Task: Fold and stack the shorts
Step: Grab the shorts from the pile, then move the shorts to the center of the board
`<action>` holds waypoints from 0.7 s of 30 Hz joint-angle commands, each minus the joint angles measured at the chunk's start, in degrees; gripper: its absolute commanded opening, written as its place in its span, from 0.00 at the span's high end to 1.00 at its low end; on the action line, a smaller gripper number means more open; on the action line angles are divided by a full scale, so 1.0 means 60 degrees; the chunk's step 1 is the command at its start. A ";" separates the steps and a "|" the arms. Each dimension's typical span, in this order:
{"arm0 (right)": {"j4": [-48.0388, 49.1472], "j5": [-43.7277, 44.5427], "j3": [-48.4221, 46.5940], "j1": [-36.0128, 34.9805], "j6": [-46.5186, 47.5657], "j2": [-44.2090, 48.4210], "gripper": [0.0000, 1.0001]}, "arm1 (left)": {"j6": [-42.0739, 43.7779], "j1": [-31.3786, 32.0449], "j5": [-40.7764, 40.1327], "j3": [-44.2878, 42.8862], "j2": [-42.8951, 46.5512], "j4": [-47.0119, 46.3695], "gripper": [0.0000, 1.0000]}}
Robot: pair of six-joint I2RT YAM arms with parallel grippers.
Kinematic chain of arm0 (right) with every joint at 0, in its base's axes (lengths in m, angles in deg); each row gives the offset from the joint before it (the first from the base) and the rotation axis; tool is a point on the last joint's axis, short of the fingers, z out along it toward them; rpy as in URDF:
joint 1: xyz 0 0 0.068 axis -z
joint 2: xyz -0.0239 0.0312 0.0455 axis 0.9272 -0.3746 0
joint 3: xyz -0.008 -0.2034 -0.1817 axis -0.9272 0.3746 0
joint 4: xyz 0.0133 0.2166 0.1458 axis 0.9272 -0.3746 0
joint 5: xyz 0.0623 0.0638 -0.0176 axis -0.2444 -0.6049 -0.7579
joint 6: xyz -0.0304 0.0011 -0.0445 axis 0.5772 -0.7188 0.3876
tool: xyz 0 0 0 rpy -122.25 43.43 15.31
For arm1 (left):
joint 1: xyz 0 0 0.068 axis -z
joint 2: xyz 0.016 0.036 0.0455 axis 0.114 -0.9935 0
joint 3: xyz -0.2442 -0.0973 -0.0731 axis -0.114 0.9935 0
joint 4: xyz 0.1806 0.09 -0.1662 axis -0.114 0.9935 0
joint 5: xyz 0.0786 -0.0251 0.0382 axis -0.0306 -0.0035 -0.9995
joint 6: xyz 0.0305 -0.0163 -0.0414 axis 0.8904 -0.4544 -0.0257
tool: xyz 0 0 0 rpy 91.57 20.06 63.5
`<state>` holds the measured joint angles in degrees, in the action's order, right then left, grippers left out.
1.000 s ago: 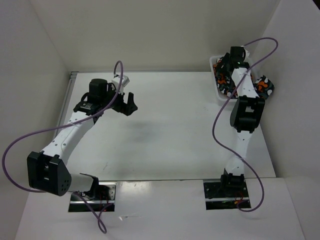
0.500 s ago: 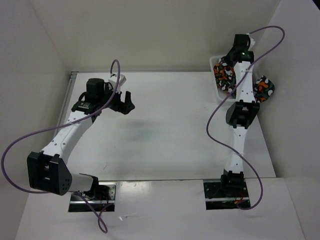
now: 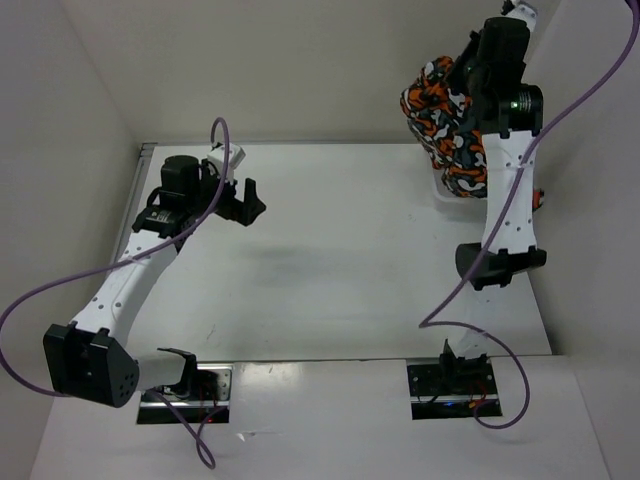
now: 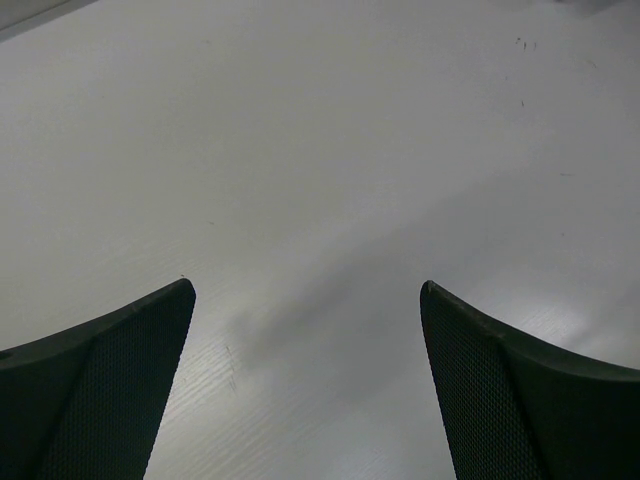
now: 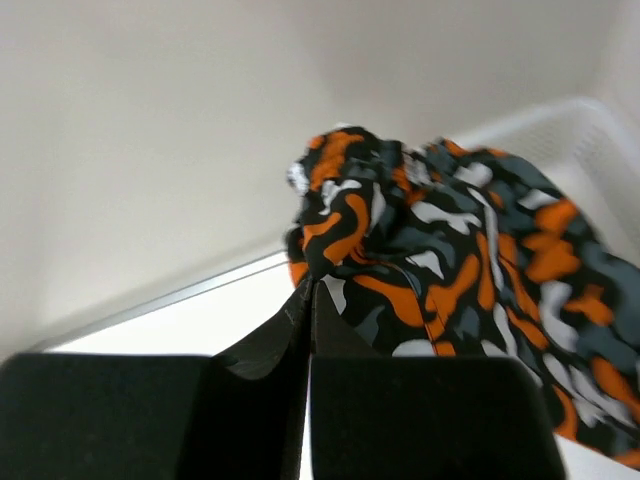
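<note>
No readable text or labels

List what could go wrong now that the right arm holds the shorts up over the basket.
1. The right gripper pinches only one edge of the bunched shorts, so they may slip free.
2. Their lower end hangs close to the basket; it might snag the rim or drag it along.
3. The left gripper is open over the table, far from the shorts, so they may land in a heap.
</note>
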<state>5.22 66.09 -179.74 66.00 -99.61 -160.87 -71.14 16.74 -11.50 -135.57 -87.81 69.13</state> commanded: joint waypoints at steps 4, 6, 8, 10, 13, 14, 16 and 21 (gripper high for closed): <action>-0.0067 0.0529 -0.0521 -0.2884 0.0589 0.2072 1.00 | 0.0038 -0.0277 -0.0967 -0.0702 0.0473 0.0322 0.00; -0.0537 0.0533 -0.1134 -0.4058 0.0298 0.2074 1.00 | 0.0038 -0.0380 -0.1200 -0.0893 0.0692 0.0439 0.00; -0.1358 0.1156 -0.1546 -0.5486 0.0165 0.1651 1.00 | 0.0038 -0.0381 -0.1539 -0.1200 0.0780 0.0572 0.00; -0.1650 0.2300 -0.1430 -0.6459 0.0165 0.1416 1.00 | 0.0038 -0.0614 -0.1917 -0.1464 0.0781 0.0865 0.00; -0.1653 0.2496 -0.0787 -0.6815 0.0077 0.0757 0.85 | 0.0038 -0.0819 -0.2925 -0.1962 0.0869 0.1231 0.00; -0.1798 0.2670 -0.0626 -0.6815 0.0077 0.0552 0.61 | 0.0038 -0.0820 -0.3090 -0.2108 0.0869 0.1348 0.00; -0.1799 0.2774 -0.0624 -0.6815 0.0077 0.0330 0.42 | 0.0038 -0.0923 -0.3193 -0.2518 0.0869 0.1641 0.00; -0.1886 0.2890 -0.0684 -0.6815 -0.0011 0.0783 0.07 | 0.0038 -0.0923 -0.3107 -0.2871 0.1059 0.1949 0.00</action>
<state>-4.69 80.15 -182.66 25.13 -99.61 -160.59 -71.11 11.34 -28.97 -150.67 -82.85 78.92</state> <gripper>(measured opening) 0.913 1.000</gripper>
